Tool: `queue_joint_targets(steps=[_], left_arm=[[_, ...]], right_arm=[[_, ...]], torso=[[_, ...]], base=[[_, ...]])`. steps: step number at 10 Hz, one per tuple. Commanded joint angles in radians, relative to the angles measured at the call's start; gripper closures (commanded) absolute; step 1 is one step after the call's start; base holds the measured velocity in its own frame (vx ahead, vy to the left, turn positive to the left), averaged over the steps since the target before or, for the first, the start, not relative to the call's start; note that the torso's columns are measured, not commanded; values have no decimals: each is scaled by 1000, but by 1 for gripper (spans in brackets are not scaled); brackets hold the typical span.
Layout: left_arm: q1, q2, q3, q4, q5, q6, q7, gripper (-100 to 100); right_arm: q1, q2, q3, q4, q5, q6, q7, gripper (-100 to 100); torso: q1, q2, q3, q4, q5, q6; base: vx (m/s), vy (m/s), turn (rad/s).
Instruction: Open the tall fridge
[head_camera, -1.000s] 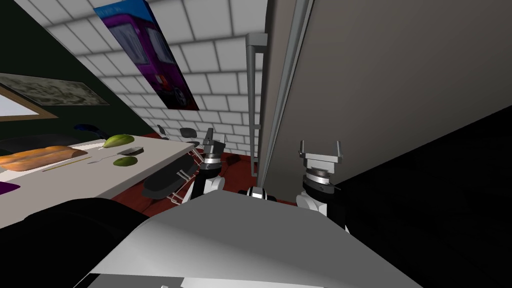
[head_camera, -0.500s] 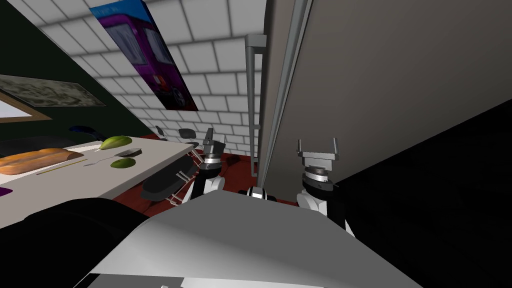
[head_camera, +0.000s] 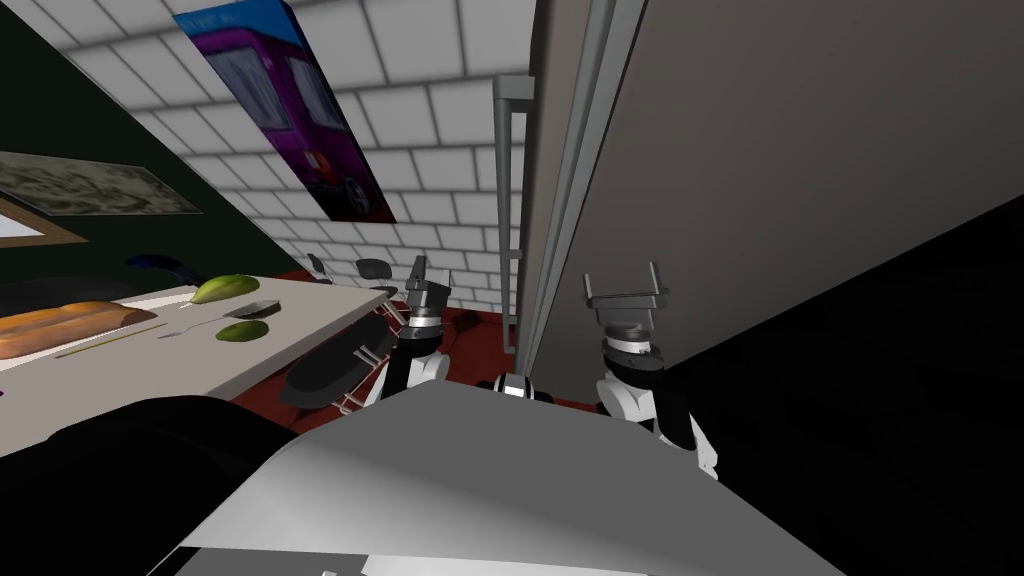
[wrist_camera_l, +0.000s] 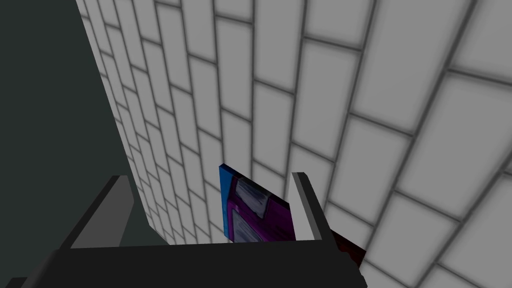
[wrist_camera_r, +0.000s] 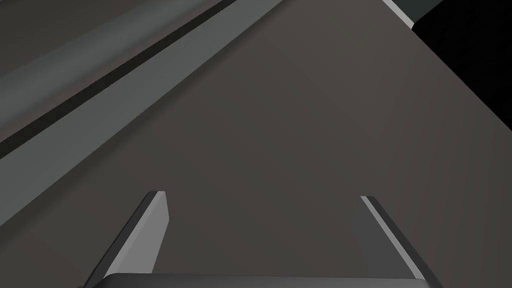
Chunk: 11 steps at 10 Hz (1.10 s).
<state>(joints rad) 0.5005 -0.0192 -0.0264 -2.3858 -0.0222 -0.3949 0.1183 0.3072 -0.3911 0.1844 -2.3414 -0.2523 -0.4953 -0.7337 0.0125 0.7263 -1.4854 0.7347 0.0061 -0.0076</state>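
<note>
The fridge (head_camera: 800, 150) is filling my head view from 12 to 3 o'clock, a tall grey-brown slab. I am standing right against it. In the right wrist view its flat side (wrist_camera_r: 300, 125) is facing my hand, and a paler grey strip (wrist_camera_r: 100, 100) is running along it at 10 o'clock. I am reading that strip as the door's edge.

At 9 o'clock the table (head_camera: 300, 310) is carrying some food, well apart from the job.

The handle (head_camera: 505, 200), a long grey bar, is rising at 12 o'clock on the far side of the strip, between my two arms.

My right claw (head_camera: 622, 278) is hovering at 1 o'clock, spread wide (wrist_camera_r: 262, 197) and holding nothing, aimed at bare panel rather than the bar. My left claw (head_camera: 420, 268) is sitting at 11 o'clock, also wide and empty (wrist_camera_l: 209, 177), pointing at the tiled wall.

To do this well, I am thinking the right claw needs to cross the strip toward 11 o'clock. The fingers should turn so they straddle the bar, then close low on it. After that the pull should follow an arc away from the hinge side, not a straight line. My base will probably have to give way as the door swings.
</note>
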Motion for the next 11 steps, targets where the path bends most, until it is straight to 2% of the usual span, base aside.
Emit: queue_joint_targets(steps=[1, 2, 3, 4, 5, 6, 7, 8, 9, 10, 11], left_arm=[[0, 0, 0, 0, 0, 0, 0, 0], [0, 0, 0, 0, 0, 0, 0, 0], [0, 0, 0, 0, 0, 0, 0, 0], [0, 0, 0, 0, 0, 0, 0, 0], [0, 0, 0, 0, 0, 0, 0, 0], [0, 0, 0, 0, 0, 0, 0, 0], [0, 0, 0, 0, 0, 0, 0, 0], [0, 0, 0, 0, 0, 0, 0, 0], [0, 0, 0, 0, 0, 0, 0, 0], [0, 0, 0, 0, 0, 0, 0, 0], [0, 0, 0, 0, 0, 0, 0, 0]], right_arm=[[-43, -64, 9, -3, 18, 17, 46, -100], [-83, -102, 14, -5, 35, 32, 89, -100], [-83, -119, 14, -5, 35, 32, 91, -100], [-126, -155, 20, -8, 53, 48, 133, -100], [-126, -178, 20, -8, 53, 48, 137, -100], [-168, -211, 26, -11, 73, 65, 179, -100], [-172, -239, 26, -11, 73, 65, 186, -100], [-211, -273, 33, -15, 93, 83, 223, -100], [-220, -302, 33, -15, 93, 83, 237, -100], [-262, -331, 39, -19, 114, 101, 274, -100], [-269, -362, 39, -19, 114, 101, 290, -100]], torso=[[1, -1, -1, 0, 1, 0], [1, -1, 0, 0, 0, 0], [3, -2, -1, 0, 1, -1], [3, -2, -1, -1, 1, -1], [4, -1, -1, 0, 1, 0], [3, -1, -1, 0, 1, 1], [-3, 4, 4, 1, -2, 5], [-12, 8, 6, 2, -5, 6], [-16, 7, 5, 2, -7, 7], [-16, 9, 7, 3, -7, 7], [-13, 11, 9, 3, -6, 7]], base=[[3, 45, -12], [4, 50, -33], [3, 47, -7], [6, 85, -18], [7, 85, -21], [9, 105, 25], [14, 69, -67], [14, 47, -83], [10, 32, -59], [8, 49, -49], [7, 32, -38]])
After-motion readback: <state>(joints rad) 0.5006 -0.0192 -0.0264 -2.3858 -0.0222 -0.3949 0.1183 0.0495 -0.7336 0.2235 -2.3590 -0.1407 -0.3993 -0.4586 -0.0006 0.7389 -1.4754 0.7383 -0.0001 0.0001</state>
